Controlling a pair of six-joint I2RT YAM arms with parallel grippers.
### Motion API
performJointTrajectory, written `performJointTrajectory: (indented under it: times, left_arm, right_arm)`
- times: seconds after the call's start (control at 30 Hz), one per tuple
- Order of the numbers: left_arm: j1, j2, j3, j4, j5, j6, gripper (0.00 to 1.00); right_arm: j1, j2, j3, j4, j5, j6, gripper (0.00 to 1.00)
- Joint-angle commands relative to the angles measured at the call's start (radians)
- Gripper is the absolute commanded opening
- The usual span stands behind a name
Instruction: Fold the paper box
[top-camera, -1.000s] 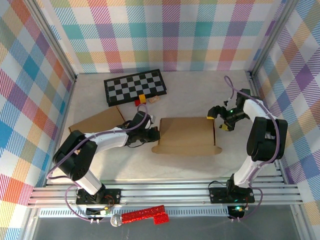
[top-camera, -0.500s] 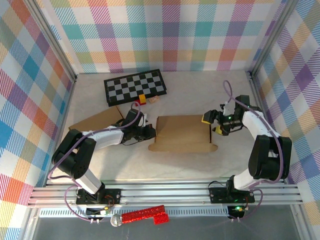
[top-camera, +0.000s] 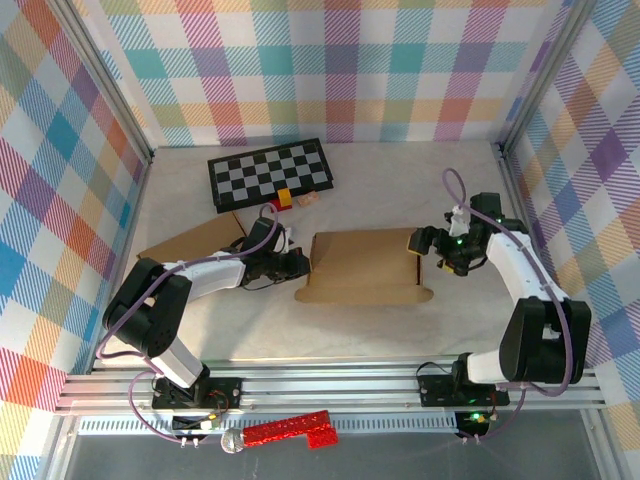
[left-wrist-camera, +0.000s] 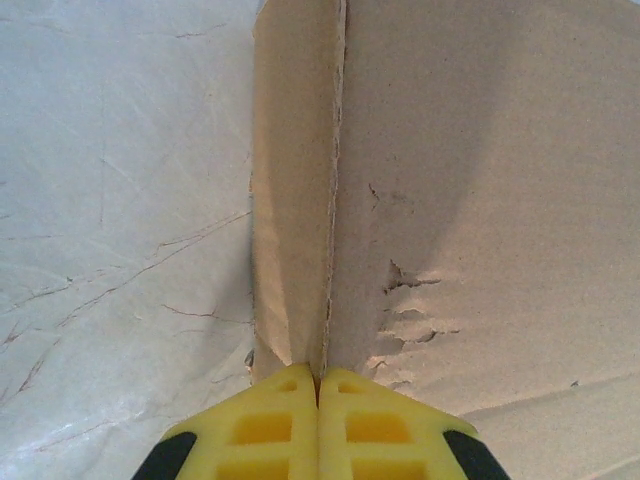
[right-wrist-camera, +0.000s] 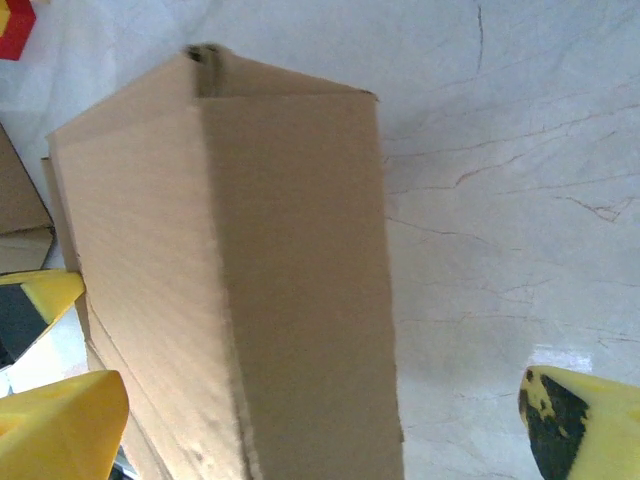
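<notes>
The paper box (top-camera: 365, 265) is a brown cardboard piece, partly folded, lying in the middle of the table. My left gripper (top-camera: 297, 262) is at its left end. In the left wrist view the yellow fingers (left-wrist-camera: 290, 410) are shut on a thin cardboard edge of the box (left-wrist-camera: 470, 180), beside a raised side panel. My right gripper (top-camera: 425, 250) is at the box's right end, open. In the right wrist view its two yellow fingertips stand wide apart, with the box's upright end panel (right-wrist-camera: 290, 270) between them and touching neither.
A black-and-white checkerboard (top-camera: 270, 173) lies at the back left, with small red and yellow blocks (top-camera: 284, 198) and a wooden piece (top-camera: 307, 199) at its front edge. A second flat cardboard sheet (top-camera: 195, 240) lies left of the box. Chequered walls enclose the table.
The box has slid a little left and toward the back with the left gripper. The right gripper has come in around the box's right end, its arm drawn further back.
</notes>
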Motion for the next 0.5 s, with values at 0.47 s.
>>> performJointTrajectory:
  times: [0.47]
  left_arm:
    - [0.030, 0.005, -0.025, -0.065, 0.000, -0.026, 0.00]
  right_arm:
    - [0.084, 0.131, -0.098, 0.297, -0.405, 0.212, 0.71]
